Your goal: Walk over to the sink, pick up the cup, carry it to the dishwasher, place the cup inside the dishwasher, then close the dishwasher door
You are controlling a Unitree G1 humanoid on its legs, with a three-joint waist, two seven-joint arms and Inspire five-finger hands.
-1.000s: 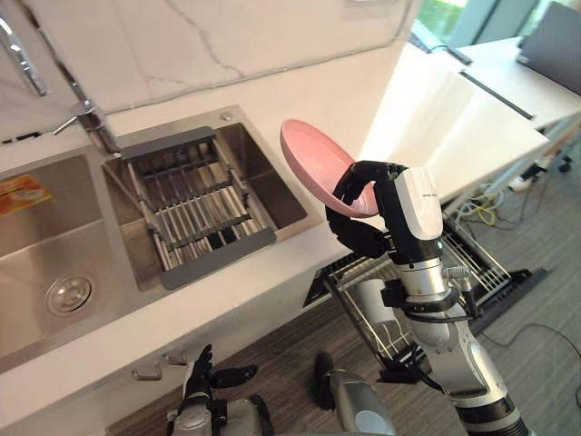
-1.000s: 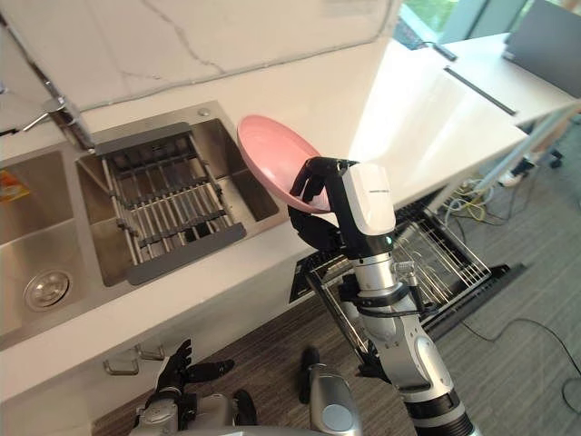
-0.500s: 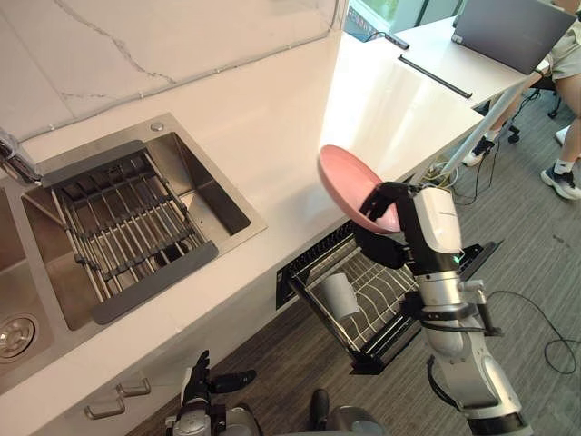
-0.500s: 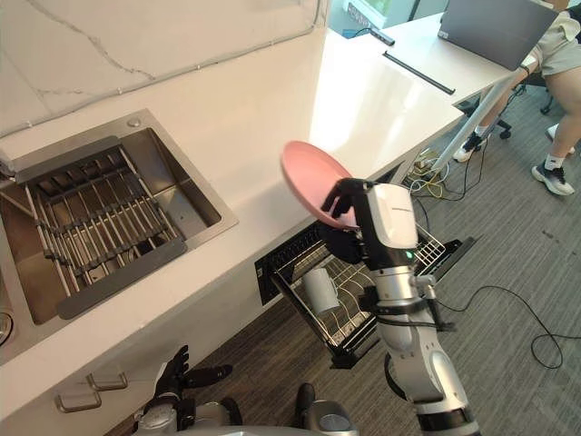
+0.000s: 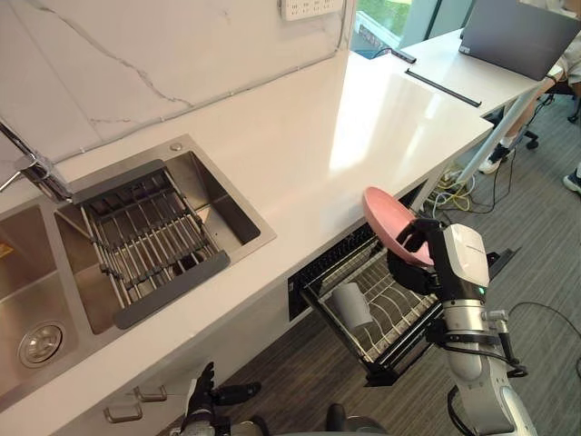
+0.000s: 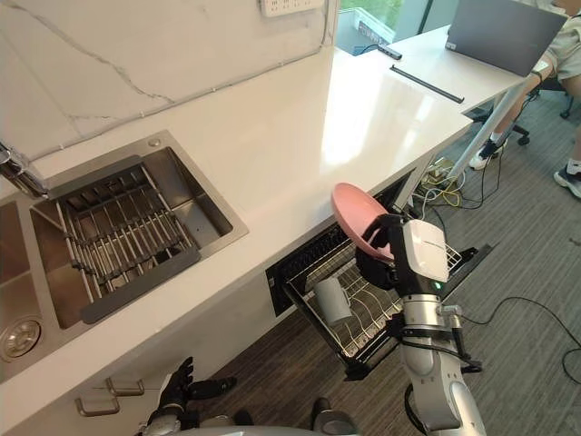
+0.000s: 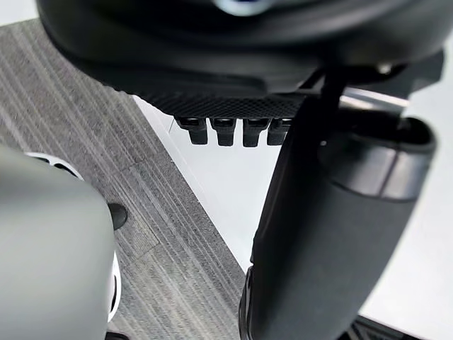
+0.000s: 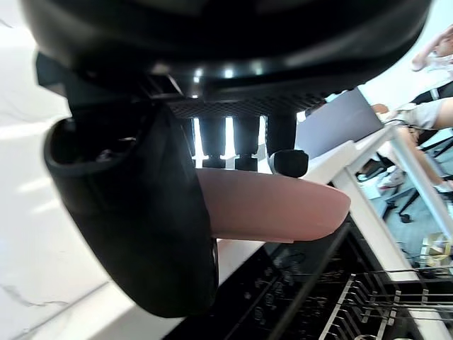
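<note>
1. Currently, the right robot hand [image 5: 410,265] is gripping a pink plate [image 5: 381,216]. The thumb is lying across one face and the fingers [image 8: 233,145] are curling behind the other.
2. Tilted on its edge, the plate is hovering above the pulled-out dishwasher rack [image 5: 404,311], just off the front edge of the white worktop [image 5: 345,136].
3. A pale cup [image 5: 352,304] is sitting among the wires of that rack, toward the end nearer the sink. It is lying apart from both the plate and the hand.
4. The sink [image 5: 227,204] is lying well away along the worktop, on the robot's left. It is carrying a dark-framed drainer [image 5: 150,241] across its basin, and a tap [image 5: 32,168] is rising behind it.
5. The left robot hand [image 5: 201,404] is hanging low in front of the cabinet, over the grey floor. Its fingers are pointing straight and spread, holding nothing.
6. A laptop [image 5: 531,36] is resting on a far worktop [image 5: 472,68], and a person [image 6: 565,41] is sitting beside it.
</note>
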